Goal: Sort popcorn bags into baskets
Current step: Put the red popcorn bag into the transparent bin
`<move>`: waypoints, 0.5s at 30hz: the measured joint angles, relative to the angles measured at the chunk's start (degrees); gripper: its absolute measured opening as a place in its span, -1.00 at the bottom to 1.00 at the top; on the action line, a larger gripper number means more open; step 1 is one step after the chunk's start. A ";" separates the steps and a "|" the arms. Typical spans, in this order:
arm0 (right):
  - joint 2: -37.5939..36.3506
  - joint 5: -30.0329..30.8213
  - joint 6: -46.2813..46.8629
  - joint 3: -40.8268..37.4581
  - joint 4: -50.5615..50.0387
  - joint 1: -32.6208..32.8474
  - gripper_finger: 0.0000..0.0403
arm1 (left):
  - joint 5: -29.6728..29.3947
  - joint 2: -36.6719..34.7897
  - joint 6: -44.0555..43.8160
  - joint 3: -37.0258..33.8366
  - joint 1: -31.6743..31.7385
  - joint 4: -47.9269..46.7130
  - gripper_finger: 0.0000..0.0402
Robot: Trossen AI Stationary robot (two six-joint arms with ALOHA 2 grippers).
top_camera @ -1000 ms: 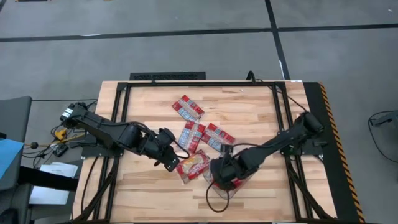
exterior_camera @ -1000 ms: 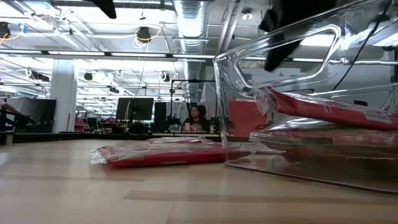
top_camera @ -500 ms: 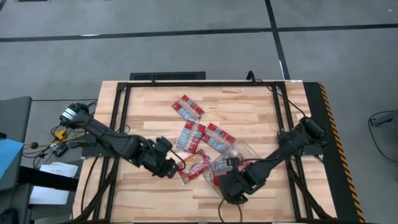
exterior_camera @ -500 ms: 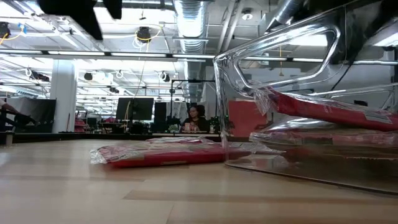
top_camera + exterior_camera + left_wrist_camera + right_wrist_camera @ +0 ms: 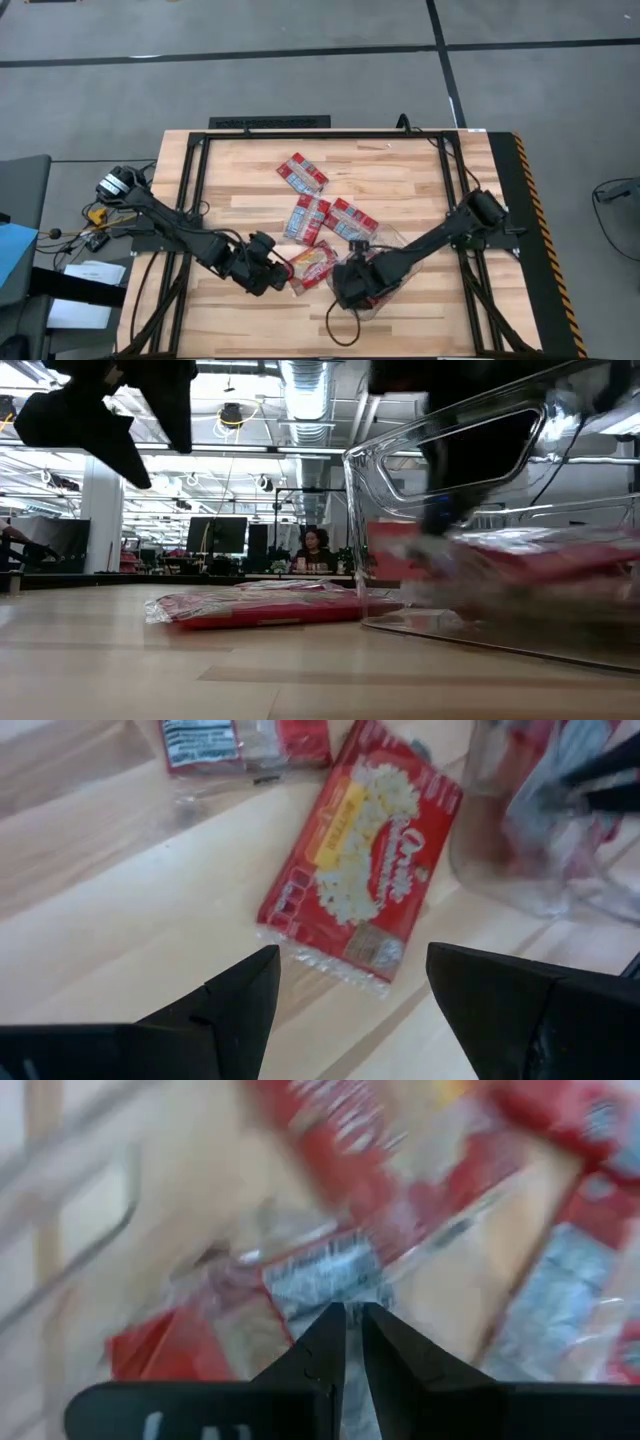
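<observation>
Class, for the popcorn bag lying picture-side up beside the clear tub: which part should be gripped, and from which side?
Probably the crimped short edge nearest the left end effector, approached from above. The popcorn bag lies flat on the table, and its far end nears the tub.

The popcorn bags are flat red packets; three lie face-down near the middle of the table, showing bluish-white panels: one (image 5: 302, 172) toward the far edge, two (image 5: 309, 218) (image 5: 351, 221) just beside each other. Another bag (image 5: 362, 855) lies flat with its yellow popcorn picture up, just beside the clear basket (image 5: 385, 262); the basket is a colourless tub with rounded corners, standing near the front edge; several red bags (image 5: 520, 560) lie piled inside it, blurred behind its wall.
</observation>
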 joint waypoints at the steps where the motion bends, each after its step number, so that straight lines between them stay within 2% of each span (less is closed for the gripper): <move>1: 0.58 -1.31 -0.52 0.02 0.13 0.41 -0.69 | -0.81 -0.02 -0.43 0.00 -0.21 0.52 0.21; 4: 0.58 -3.62 -0.62 0.00 -0.48 2.08 -0.69 | -3.12 -0.01 -1.46 0.00 -1.12 1.39 0.21; 11: -6.30 -2.35 3.58 0.09 -5.09 4.26 -0.69 | -12.95 2.66 -11.26 0.00 -3.64 2.68 0.21; 15: -10.31 -0.67 7.21 0.09 -6.58 4.16 -0.69 | -12.42 8.16 -12.12 -0.09 -3.47 3.16 0.24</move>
